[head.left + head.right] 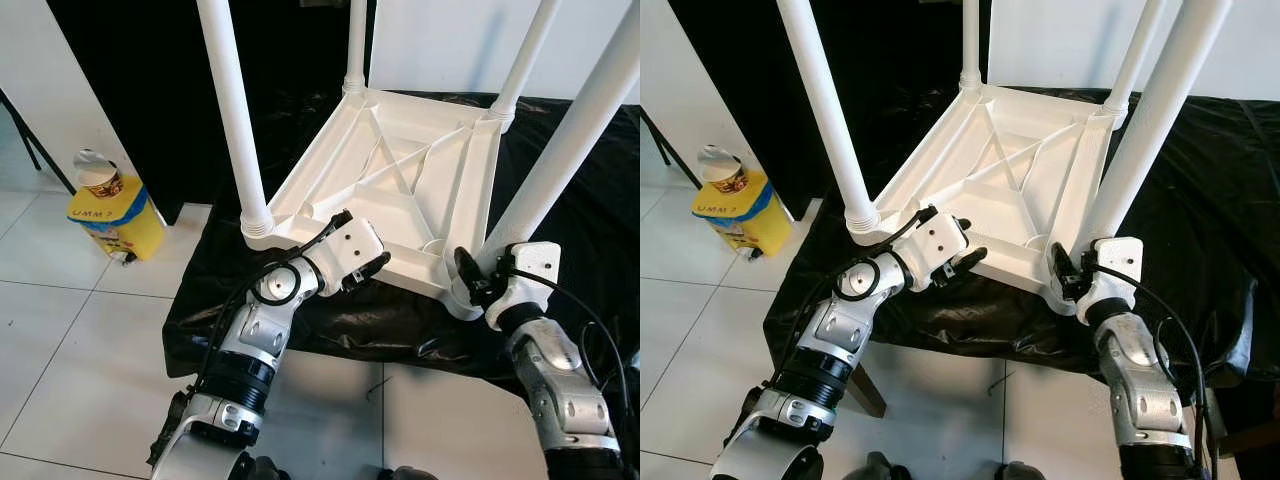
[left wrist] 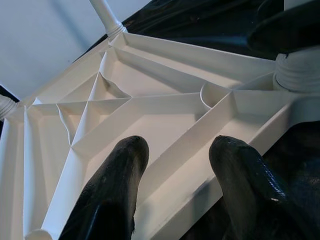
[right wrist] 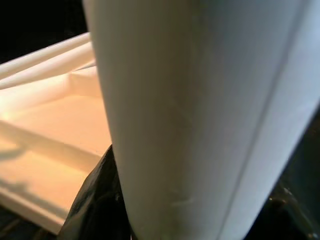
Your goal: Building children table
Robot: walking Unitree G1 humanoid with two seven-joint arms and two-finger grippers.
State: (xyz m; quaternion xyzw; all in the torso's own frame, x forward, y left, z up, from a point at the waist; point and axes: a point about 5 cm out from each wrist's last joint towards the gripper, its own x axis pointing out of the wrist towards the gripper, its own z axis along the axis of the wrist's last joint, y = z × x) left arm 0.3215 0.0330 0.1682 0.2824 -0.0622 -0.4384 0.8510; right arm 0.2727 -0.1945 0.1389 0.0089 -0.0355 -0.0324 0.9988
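A yellow container with a paper cup on top stands on the white tiled floor at the far left, beside a surface draped in black cloth. On that cloth a white plastic children's table lies upside down, its ribbed underside facing up and four white legs rising from its corners. The near-left leg stands in its corner socket, just left of the robot's left tool. That tool reaches over the table's near edge, its two black fingers spread apart, both tips over the ribbed underside, touching nothing that can be made out. To the right, the near-right leg slants up from the table's near-right corner. The right tool sits at the base of this leg, where leg meets corner socket, and its wrist view has the white tube pressed close with one dark finger against it; its fingers appear clamped around the leg. The two far legs stand at the back corners, near a white wall.
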